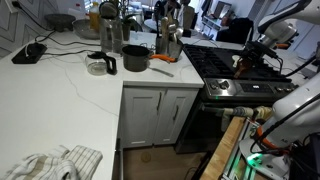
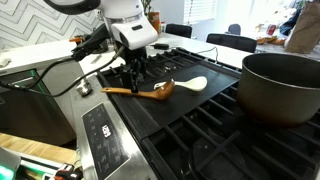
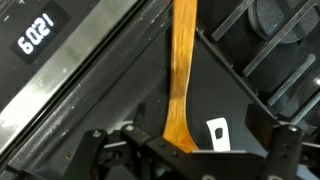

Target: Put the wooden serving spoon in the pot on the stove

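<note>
The wooden serving spoon (image 2: 160, 90) lies flat on the flat black griddle plate of the stove (image 2: 190, 125), its handle pointing toward the front panel. In the wrist view its orange-brown handle (image 3: 183, 70) runs down the middle and widens between my fingers. My gripper (image 2: 135, 78) is open, lowered over the handle, with one finger on each side (image 3: 190, 140) and not closed on it. A large dark pot (image 2: 285, 85) stands on the stove's far burner, to the right of the spoon. A paler spoon-shaped piece (image 2: 195, 84) lies just past the brown bowl.
The steel front panel with its display (image 3: 38, 35) and knobs (image 2: 100, 135) sits beside the gripper. A white counter (image 1: 60, 90) holds a black pot (image 1: 135, 60), bottles and a cloth (image 1: 55, 163). Chairs stand in the background.
</note>
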`<action>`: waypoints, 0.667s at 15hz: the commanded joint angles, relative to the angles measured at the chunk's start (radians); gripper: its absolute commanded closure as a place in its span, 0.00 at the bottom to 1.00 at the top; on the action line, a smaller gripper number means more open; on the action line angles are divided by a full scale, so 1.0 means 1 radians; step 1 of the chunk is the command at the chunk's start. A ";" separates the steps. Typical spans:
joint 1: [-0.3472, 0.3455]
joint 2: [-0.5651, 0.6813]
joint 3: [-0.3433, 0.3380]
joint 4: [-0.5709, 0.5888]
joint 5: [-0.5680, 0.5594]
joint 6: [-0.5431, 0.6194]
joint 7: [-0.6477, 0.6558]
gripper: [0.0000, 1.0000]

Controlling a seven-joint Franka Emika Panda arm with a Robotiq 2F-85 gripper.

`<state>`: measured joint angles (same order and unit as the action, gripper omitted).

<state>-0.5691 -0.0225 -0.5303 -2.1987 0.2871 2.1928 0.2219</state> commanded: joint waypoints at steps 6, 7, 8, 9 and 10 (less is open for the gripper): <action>-0.014 0.194 0.006 0.133 0.077 -0.033 -0.013 0.25; -0.015 0.204 0.009 0.140 0.080 -0.032 -0.011 0.34; -0.015 0.210 0.011 0.145 0.078 -0.033 -0.008 0.42; -0.014 0.216 0.013 0.149 0.073 -0.030 -0.006 0.47; -0.013 0.221 0.016 0.153 0.069 -0.029 -0.002 0.49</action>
<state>-0.5694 0.1610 -0.5235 -2.0852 0.3383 2.1927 0.2210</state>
